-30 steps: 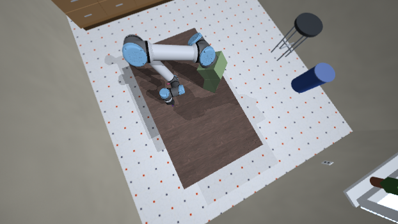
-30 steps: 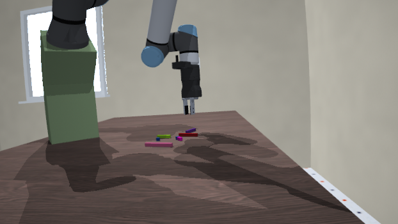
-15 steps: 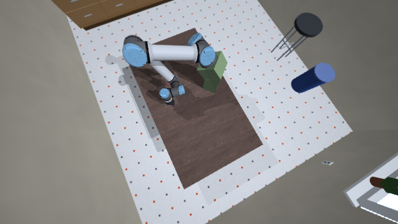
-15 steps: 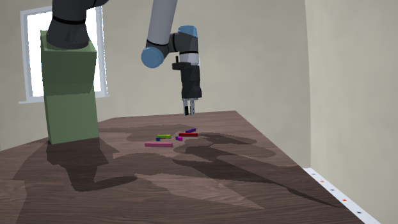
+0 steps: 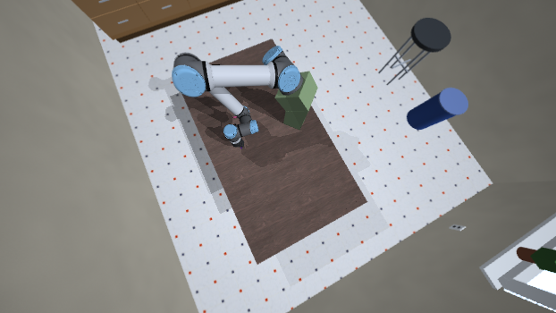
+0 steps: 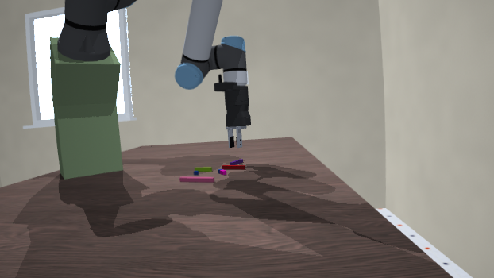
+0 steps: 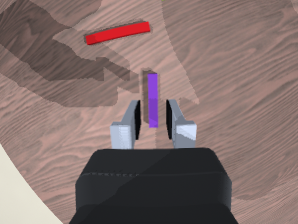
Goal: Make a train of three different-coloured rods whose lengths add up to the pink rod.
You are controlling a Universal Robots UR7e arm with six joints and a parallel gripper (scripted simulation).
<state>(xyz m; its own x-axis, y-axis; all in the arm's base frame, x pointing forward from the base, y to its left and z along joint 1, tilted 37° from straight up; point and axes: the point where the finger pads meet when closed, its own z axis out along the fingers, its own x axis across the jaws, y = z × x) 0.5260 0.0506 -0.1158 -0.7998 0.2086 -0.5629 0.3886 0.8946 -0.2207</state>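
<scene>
My gripper [image 6: 235,147] [image 7: 153,111] is open, with nothing between its fingers, and hangs above the table. The purple rod [image 6: 237,162] [image 7: 153,100] lies flat on the table below it, lined up between the fingers in the wrist view. The red rod [image 6: 233,167] [image 7: 118,33] lies beyond it. The lime rod [image 6: 203,169] lies left of the red one, with a blue rod [image 6: 196,173] just in front. A magenta rod [image 6: 223,172] lies before the red rod. The pink rod [image 6: 197,179] lies nearest the exterior camera.
The rods lie on the dark wooden table [image 5: 290,192] [image 6: 278,238]. The green pedestal [image 5: 297,105] [image 6: 89,143] carries the arm's base at one side of the table. The arm hides most of the rods in the top view. A table edge shows at the wrist view's lower left.
</scene>
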